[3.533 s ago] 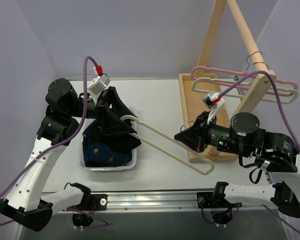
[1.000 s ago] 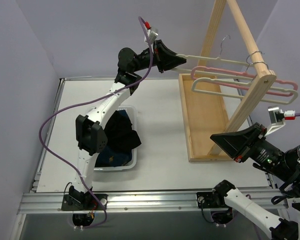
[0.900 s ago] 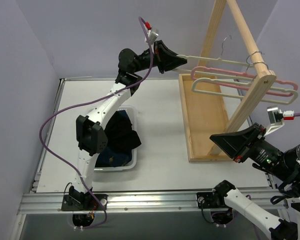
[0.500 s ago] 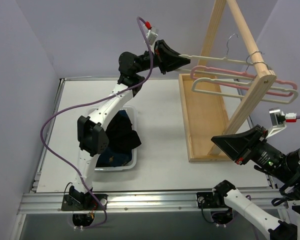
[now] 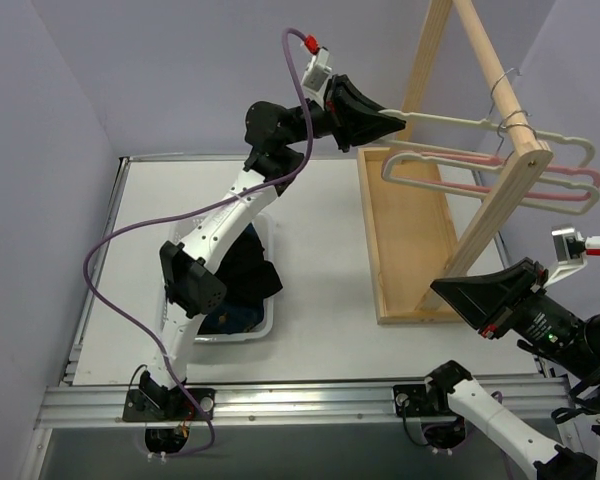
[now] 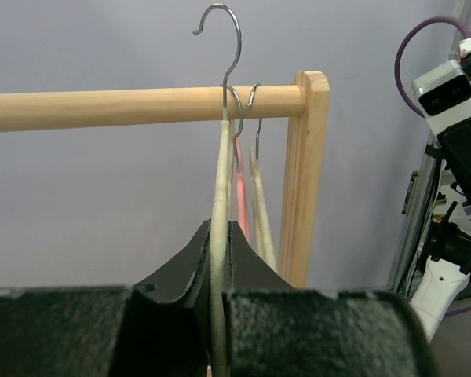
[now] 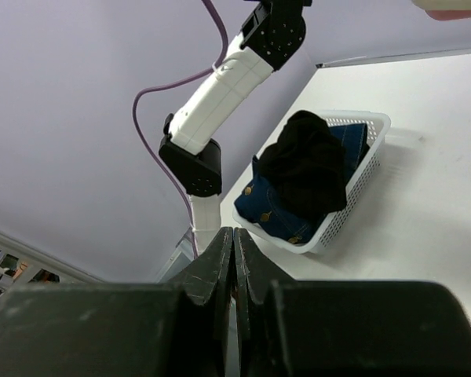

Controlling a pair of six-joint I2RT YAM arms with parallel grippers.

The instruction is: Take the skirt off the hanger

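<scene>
The cream hanger is bare and held level at the wooden rack's rod, its wire hook at the rod. My left gripper is raised high and shut on the hanger's left end. In the left wrist view the hanger runs edge-on from between my left gripper's jaws, and its hook rises above the rod. The black skirt lies bunched in the white basket, also in the right wrist view. My right gripper is shut and empty, high at the right.
The wooden A-frame rack stands on a wooden base at the right. A pink hanger and another pale hanger hang on its rod. A blue denim garment lies under the skirt in the basket.
My left gripper has carried the hanger to the right and slightly up, bringing its hook to the rod. My right arm has drawn back a little to the lower right.
</scene>
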